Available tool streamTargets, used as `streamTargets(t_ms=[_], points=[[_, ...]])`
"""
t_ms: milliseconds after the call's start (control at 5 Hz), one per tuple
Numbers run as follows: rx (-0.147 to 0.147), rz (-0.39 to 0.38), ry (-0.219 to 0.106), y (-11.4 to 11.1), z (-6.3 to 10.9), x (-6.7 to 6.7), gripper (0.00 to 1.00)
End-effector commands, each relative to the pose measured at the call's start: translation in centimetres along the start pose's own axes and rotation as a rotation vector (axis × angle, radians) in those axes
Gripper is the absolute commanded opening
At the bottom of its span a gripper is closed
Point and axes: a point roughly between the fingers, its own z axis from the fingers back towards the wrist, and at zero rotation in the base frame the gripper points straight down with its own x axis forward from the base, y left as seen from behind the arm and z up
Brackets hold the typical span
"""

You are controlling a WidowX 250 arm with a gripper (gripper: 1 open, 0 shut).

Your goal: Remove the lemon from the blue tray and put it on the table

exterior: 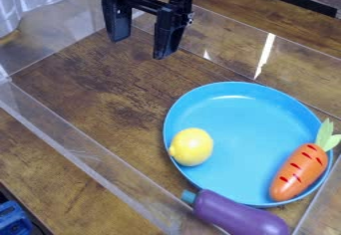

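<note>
Eggplant (240, 215) nearest; lemon (192, 146) on blue tray (246, 115), well apart from fingers (166, 35).

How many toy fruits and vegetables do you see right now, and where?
3. The lemon lies on the blue tray, near its left rim. The carrot rests across the tray's right rim. The eggplant lies on the table at the tray's near edge. None looks hidden.

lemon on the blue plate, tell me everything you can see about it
The lemon is small, roundish, smooth and bright yellow, plastic-looking, with a soft highlight on top. It lies inside the blue tray, at the tray's left edge against the raised rim. Nothing else touches it: the carrot lies across the tray and the eggplant sits below the rim.
</note>
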Motion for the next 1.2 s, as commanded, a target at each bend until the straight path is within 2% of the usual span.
streamTargets(t_ms=[0,200,600,800,1000], points=[[-0.003,-0.030,0.015,0.5,-0.1,-0.3,1.00],[-0.007,-0.037,0.029,-0.4,0.1,-1.0,1.00],[-0.026,-0.060,0.031,-1.8,-1.7,-1.5,1.00],[-0.037,-0.104,0.007,-3.3,-3.1,-1.5,1.00],[-0.041,-0.201,-0.011,-4.4,-4.3,-1.0,1.00]])
